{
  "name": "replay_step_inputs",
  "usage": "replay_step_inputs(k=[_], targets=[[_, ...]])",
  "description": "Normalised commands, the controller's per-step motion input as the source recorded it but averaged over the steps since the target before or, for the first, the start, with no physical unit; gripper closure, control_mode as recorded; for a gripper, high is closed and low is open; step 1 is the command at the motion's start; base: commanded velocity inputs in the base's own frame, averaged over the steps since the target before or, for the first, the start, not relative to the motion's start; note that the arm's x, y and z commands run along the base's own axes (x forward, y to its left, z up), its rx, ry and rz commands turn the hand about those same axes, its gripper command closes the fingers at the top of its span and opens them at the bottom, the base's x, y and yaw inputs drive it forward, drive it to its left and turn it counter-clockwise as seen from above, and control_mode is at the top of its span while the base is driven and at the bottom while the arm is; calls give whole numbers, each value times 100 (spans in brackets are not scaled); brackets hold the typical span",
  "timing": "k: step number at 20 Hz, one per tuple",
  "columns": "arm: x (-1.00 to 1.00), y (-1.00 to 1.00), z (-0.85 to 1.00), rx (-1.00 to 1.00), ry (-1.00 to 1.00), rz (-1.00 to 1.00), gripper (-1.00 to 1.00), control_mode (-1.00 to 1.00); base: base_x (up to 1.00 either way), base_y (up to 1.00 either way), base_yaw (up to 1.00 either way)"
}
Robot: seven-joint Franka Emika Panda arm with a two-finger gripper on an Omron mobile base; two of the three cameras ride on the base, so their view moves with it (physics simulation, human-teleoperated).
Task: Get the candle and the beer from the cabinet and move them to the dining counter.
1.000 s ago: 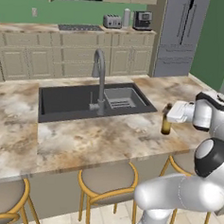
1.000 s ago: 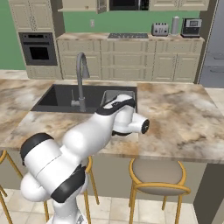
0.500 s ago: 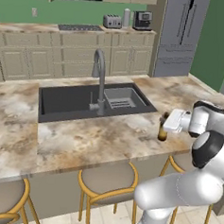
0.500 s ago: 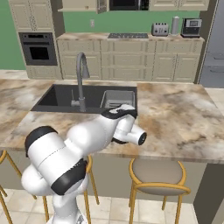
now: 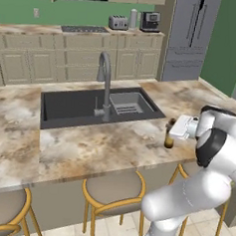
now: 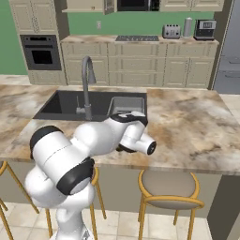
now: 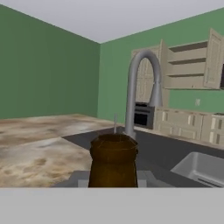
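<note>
The beer [image 5: 168, 137] is a slim amber bottle with a dark neck, standing upright at the front right of the dining counter [image 5: 113, 144], right of the sink. My gripper [image 5: 173, 130] is shut on its upper part from the right. In the hand view the bottle's dark brown top [image 7: 113, 159] sits close up between the fingers of my gripper [image 7: 113, 180]. The cabinet [image 7: 189, 65] hangs on the far wall with its doors open and its shelves bare. The candle is out of view.
A dark grey sink [image 5: 91, 107] with a curved steel tap [image 5: 105, 84] lies left of the bottle. Stools [image 5: 112, 189] with yellow frames stand under the counter's front edge. Behind are base cabinets, a cooktop [image 5: 84, 29], a toaster [image 5: 118, 23] and a fridge [image 5: 188, 35].
My gripper has come down and a little to the left with the beer in it. The bottle now stands lower, at the counter top.
</note>
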Motion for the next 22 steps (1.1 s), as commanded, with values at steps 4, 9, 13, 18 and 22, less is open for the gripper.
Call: replay_step_inputs(k=[4, 9, 13, 18, 22], targets=[[20, 0, -14, 0, 0, 0, 100, -100, 0, 0, 0], [28, 0, 0, 1, 0, 0, 100, -100, 0, 0, 0], [36, 0, -1, 1, 0, 0, 100, -100, 0, 0, 0], [35, 0, -11, 2, 0, 0, 100, -100, 0, 0, 0], [29, 0, -27, 1, 0, 0, 100, -100, 0, 0, 0]])
